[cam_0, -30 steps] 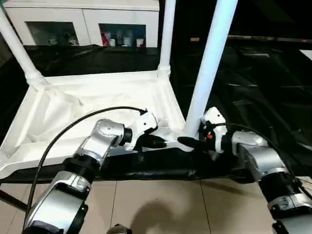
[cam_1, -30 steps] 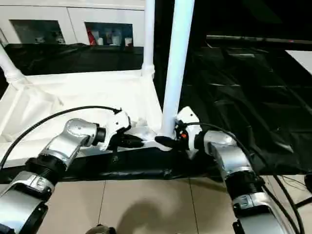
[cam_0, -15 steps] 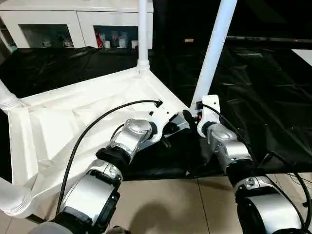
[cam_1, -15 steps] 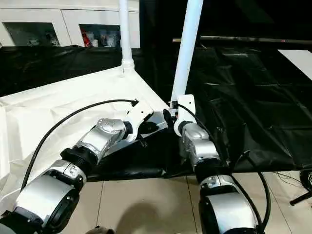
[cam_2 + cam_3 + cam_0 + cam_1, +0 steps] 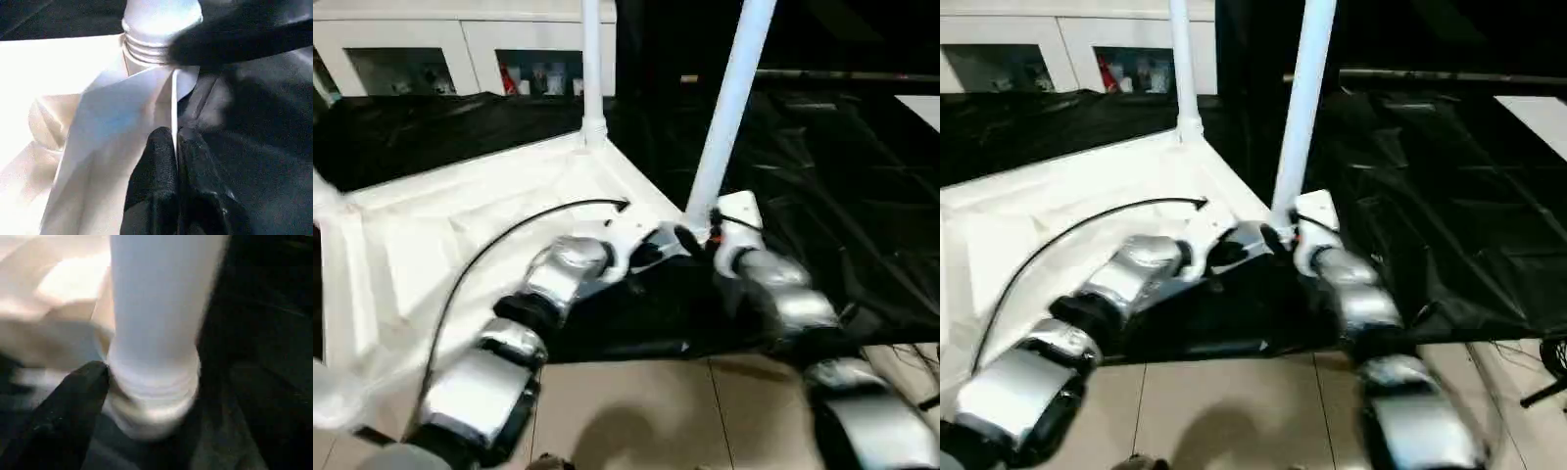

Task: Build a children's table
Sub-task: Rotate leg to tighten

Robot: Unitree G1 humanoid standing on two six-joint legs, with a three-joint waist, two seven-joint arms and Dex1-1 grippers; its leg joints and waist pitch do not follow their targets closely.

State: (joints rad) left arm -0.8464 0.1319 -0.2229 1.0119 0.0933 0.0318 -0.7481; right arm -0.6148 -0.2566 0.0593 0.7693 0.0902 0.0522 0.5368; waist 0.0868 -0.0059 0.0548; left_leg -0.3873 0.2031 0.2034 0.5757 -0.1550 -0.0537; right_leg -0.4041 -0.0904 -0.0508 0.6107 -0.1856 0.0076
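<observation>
The white square plastic tabletop (image 5: 460,211) lies upside down on black sheeting (image 5: 842,166); a long white tubular leg (image 5: 729,108) stands in its near corner socket; the left gripper (image 5: 177,147) is pinched closed on the tabletop's thin rim beside that socket; the right gripper (image 5: 690,240) sits at the leg's base, one black finger (image 5: 73,406) touching it, its spread unclear.

Smooth white plastic tabletop (image 5: 460,211), ribbed leg (image 5: 161,333)

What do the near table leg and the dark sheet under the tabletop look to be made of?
Table leg: likely white plastic tube, smooth with a soft sheen and moulded ridges at its base. Dark sheet: seemingly thin black plastic film, glossy, creased and wrinkled.
</observation>
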